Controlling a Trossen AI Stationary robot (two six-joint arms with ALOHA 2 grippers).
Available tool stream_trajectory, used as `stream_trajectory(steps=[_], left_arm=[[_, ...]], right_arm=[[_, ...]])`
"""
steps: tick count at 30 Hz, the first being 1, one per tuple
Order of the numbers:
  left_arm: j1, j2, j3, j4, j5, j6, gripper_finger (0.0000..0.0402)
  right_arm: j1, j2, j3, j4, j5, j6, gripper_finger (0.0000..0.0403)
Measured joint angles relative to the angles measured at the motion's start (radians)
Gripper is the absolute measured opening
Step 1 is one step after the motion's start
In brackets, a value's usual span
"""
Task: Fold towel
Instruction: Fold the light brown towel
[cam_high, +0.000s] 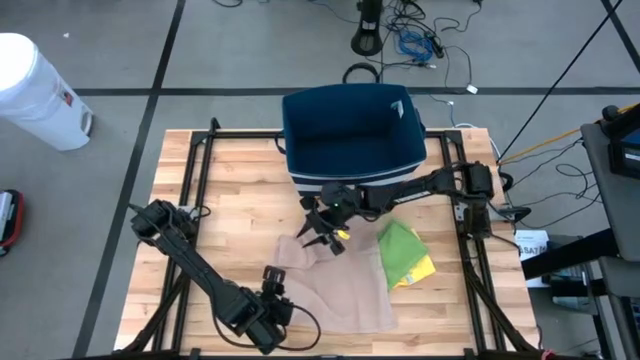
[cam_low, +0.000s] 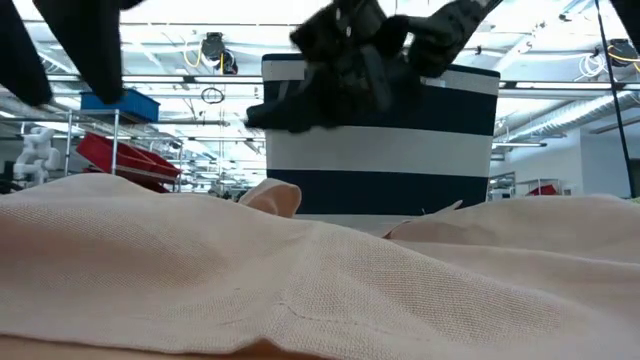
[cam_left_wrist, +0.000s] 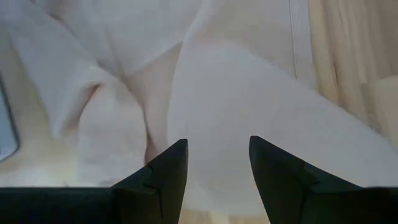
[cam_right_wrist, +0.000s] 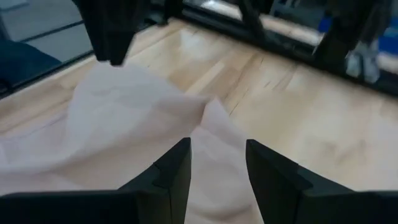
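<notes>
Printed black characters on a white card beside the table, and a label on the white bin

Beige towel (cam_low: 300, 280) fills the foreground — behind it a navy-and-white striped basket (cam_low: 380, 150), dark claw (cam_low: 340, 70) above.

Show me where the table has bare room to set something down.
Bare wood lies between the table's left rail and the navy bin, above the left arm. The middle is crowded: beige towel, right gripper over its far edge, left gripper at its near edge, green-yellow cloths beside it.
</notes>
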Motion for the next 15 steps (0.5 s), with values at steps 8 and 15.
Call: stream_trajectory(steps=[8,15], left_arm=[[0.056,0.000,-0.163,0.232,0.017,0.073,0.0178],[0.099,0.000,-0.275,0.479,0.104,0.149,0.0178]], right_arm=[[-0.037,0.131,0.000,0.084,-0.131,0.012,0.0141],[-0.038,0.223,0.082,0.039,-0.158,0.010,0.0141]])
